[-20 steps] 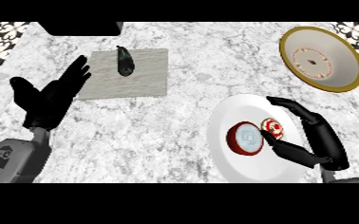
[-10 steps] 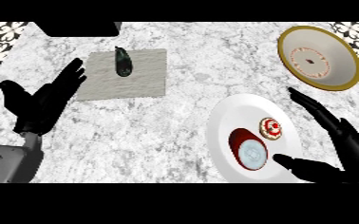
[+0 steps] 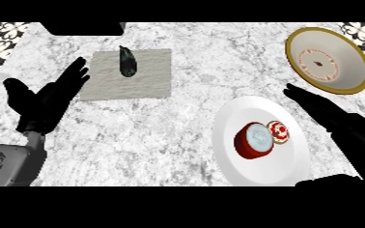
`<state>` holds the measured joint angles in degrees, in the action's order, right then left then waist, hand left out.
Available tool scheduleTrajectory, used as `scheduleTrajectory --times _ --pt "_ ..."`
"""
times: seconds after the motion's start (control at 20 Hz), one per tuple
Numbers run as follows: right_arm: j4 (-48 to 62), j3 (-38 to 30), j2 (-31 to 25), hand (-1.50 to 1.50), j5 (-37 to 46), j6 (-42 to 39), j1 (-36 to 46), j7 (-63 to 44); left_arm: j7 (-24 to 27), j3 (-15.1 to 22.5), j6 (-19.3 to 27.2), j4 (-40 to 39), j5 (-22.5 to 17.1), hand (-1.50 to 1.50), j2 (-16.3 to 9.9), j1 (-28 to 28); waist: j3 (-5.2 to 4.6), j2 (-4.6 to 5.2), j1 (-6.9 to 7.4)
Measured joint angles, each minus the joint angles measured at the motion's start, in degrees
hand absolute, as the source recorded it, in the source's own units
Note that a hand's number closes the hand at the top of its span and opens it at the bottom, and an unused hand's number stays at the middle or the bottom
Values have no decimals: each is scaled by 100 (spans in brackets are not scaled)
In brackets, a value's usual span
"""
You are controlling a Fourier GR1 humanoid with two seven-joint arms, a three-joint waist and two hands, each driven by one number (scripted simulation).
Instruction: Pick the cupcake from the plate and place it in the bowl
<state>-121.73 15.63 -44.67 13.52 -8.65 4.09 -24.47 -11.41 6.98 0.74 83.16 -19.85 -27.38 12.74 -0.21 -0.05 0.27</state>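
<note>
Broadly, a grey-and-white marbled counter (image 3: pixel 185 121) filled the head view. On its right half lay a white plate (image 3: pixel 242 166), and on that plate sat two things touching side by side: a larger red cup-shaped item with a pale top (image 3: pixel 254 139) and, just to its right, the small cupcake (image 3: pixel 280 132) with red and white topping. So the cupcake was on the plate, with nothing holding it. Up in the far right corner stood the bowl (image 3: pixel 326 60), cream inside with a gold rim and a small dark mark at its middle, tilted toward the view and well apart from the plate.

The right hand (image 3: pixel 335 121) came in from the lower right, fingers straight and spread, released and holding nothing; it hung to the right of the plate, with a clear gap to the cupcake, and I could not tell whether it touched the plate. The left hand (image 3: pixel 46 99) rested at the left edge, open with fingers up, also holding nothing.

A pale grey mat (image 3: pixel 146 79) lay on the left half of the counter, and a dark, narrow object (image 3: pixel 127 61) lay on the mat's upper part.
</note>
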Motion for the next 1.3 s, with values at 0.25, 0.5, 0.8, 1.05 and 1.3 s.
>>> scheduleTrajectory --times 0.25,0.5,0.8,1.05,1.3 --pt "-168 467 161 -150 -116 -784 863 -1417 -9 -93 -124 -67 14 0 24 106 5 10 43" --pt "-30 736 412 -150 -322 -1511 1570 -2509 -51 -102 -117 47 101 0 152 -9 10 6 43" --pt "225 864 677 -150 -346 -1869 1832 -2812 -12 -201 -178 35 247 0 265 -88 15 4 8" --pt "375 919 824 -150 -155 -2049 1829 -2815 -66 -293 -238 69 339 0 346 -79 17 2 -8" --pt "575 873 805 -150 182 -2245 1569 -2627 -128 -378 -313 26 424 0 413 -18 20 4 -24"
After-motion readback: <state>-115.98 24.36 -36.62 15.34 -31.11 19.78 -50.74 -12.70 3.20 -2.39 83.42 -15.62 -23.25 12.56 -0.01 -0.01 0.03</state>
